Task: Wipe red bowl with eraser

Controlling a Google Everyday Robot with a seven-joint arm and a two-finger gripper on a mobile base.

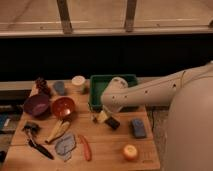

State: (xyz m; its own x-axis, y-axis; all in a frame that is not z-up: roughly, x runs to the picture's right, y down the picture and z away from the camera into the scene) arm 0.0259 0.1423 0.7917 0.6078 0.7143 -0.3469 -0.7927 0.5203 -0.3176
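Gripper (103, 118), grip state indiscernible, is not yet at the eraser (113, 123); it should seat squarely before carrying toward the red bowl (63, 107) at nine o'clock.

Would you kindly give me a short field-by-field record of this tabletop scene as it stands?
gripper: low over the wooden table, in front of the green bin, not yet at the eraser
eraser: right of the red bowl, apart from it
red bowl: left of centre, next to the purple bowl
blue block: right of the eraser
task state: eraser not yet at the red bowl
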